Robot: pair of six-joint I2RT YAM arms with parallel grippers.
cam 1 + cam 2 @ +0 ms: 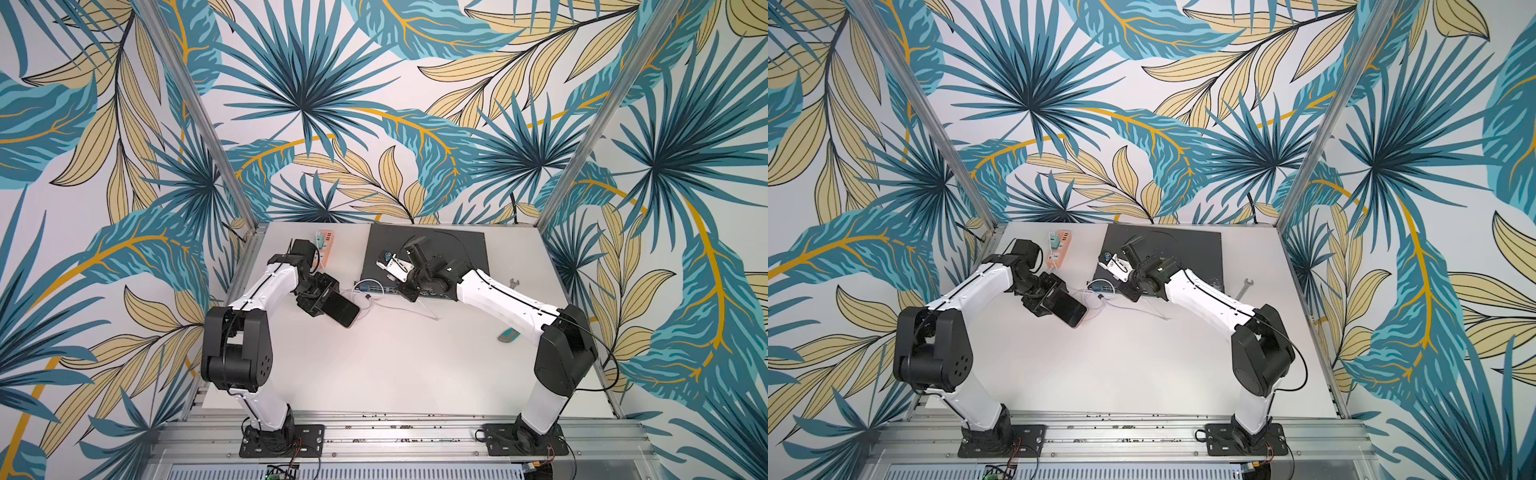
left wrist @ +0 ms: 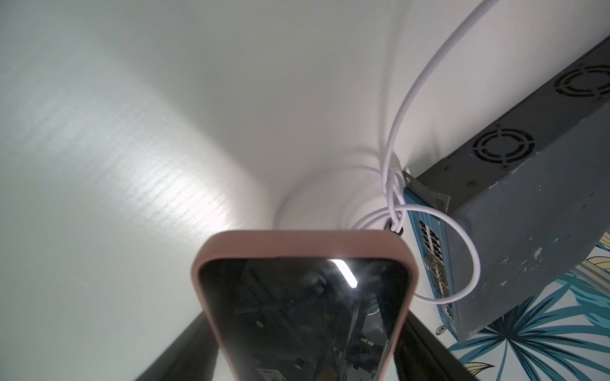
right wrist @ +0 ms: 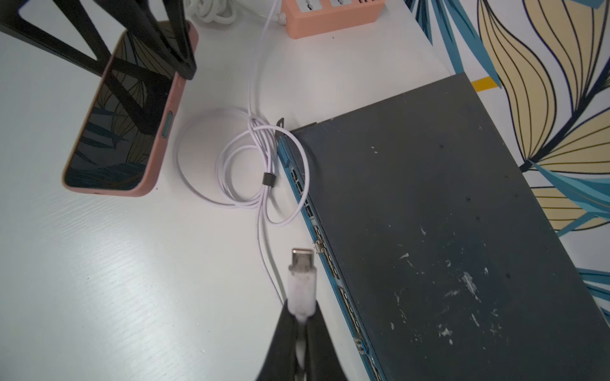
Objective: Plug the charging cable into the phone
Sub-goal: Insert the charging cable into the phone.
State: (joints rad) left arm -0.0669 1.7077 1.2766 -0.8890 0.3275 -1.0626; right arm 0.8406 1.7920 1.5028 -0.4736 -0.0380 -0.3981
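The job is about half set up, with both parts in hand but not yet brought together. The left gripper [image 1: 327, 301] clasps the phone [image 3: 115, 132] across its width near one end, screen up, and the free end with its port slot faces out over the table [image 1: 395, 365]. Whether that end rests on the surface or hangs just above it is hard to judge from these angles. The right gripper [image 3: 298, 316] is pinched tight on the white plug body of the charging cable [image 3: 257, 155], and the silver connector tip [image 3: 302, 259] sticks out bare ahead of the fingers. The tip is well apart from the phone and points along the front of the network switch [image 3: 429, 231] rather than at the port, so turning, lining up and pushing in all remain. Between the two lies the cable's slack, looped and cinched by a small dark band, with one loop touching the switch's corner; it may drag or catch as the plug travels. Farther off are an orange power strip [image 3: 330, 16], a thicker coiled cord [image 3: 211, 8] and a wrench [image 1: 1244, 287], none in the path.
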